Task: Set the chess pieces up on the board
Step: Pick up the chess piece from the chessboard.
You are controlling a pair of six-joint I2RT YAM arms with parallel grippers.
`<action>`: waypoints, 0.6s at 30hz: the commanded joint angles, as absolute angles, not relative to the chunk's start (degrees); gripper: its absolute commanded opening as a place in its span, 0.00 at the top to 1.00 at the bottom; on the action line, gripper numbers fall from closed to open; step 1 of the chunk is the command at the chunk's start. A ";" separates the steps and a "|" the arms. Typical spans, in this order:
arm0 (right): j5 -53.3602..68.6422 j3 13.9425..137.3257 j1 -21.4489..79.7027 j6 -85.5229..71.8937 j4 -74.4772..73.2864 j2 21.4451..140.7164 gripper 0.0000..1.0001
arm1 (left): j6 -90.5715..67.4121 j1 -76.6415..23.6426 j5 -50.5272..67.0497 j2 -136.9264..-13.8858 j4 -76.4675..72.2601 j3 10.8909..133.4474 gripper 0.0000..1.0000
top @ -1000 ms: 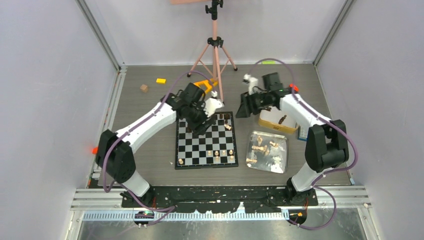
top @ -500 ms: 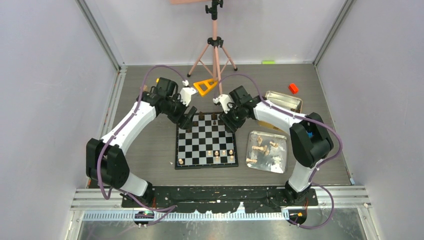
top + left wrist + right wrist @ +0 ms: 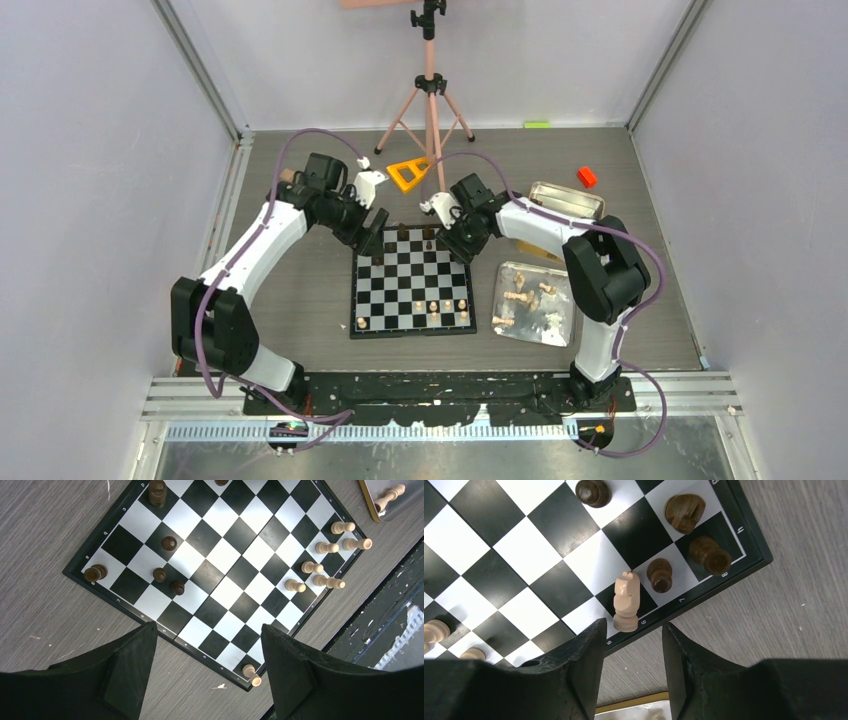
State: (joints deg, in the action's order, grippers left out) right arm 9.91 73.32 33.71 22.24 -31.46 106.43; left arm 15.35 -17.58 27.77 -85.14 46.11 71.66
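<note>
— Hands?
— Right gripper [image 3: 634, 630] parted, holding nothing, a light knight [image 3: 626, 602] lying just beyond its tips at the board [image 3: 410, 285] edge. Left gripper [image 3: 207, 650] is wide apart and empty.
— Progress?
— About halfway, I'd say: many chess pieces [image 3: 169, 543] are placed, and others wait in the silver tray [image 3: 571, 310].

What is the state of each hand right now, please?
Left hand: open, empty.
Right hand: open, holding nothing; light knight just ahead of it.

Left arm [image 3: 255, 250] was extended forward, elbow out, wrist angled inward. Left gripper [image 3: 207, 630] was spread wide, holding nothing. Right arm [image 3: 545, 228] was bent sharply at the elbow, forearm reaching leftward. Right gripper [image 3: 634, 627] had its jaws narrowly parted, empty.
</note>
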 commanded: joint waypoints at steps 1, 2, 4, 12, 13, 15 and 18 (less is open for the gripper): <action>9.19 76.70 34.34 23.63 -30.53 106.95 0.50 | 15.28 -16.90 30.07 -85.35 45.45 72.16 0.22; 9.39 76.80 34.35 23.59 -30.55 107.09 0.50 | 15.36 -16.94 30.13 -85.46 45.46 72.16 0.22; 9.85 77.18 34.41 23.61 -30.67 107.44 0.51 | 15.46 -16.79 30.23 -85.66 45.45 72.29 0.22; 10.71 77.12 34.86 23.16 -31.03 108.56 0.55 | 14.69 -16.12 30.59 -86.52 44.97 72.99 0.22; 10.65 77.13 34.95 23.14 -31.03 108.68 0.56 | 14.56 -16.01 30.61 -86.63 44.94 73.05 0.22; 10.72 77.14 35.04 23.05 -31.04 108.85 0.58 | 14.30 -15.72 31.11 -86.80 44.82 73.36 0.22; 10.72 77.16 35.20 23.01 -31.13 108.87 0.65 | 13.47 -15.35 32.26 -87.38 44.27 73.65 0.22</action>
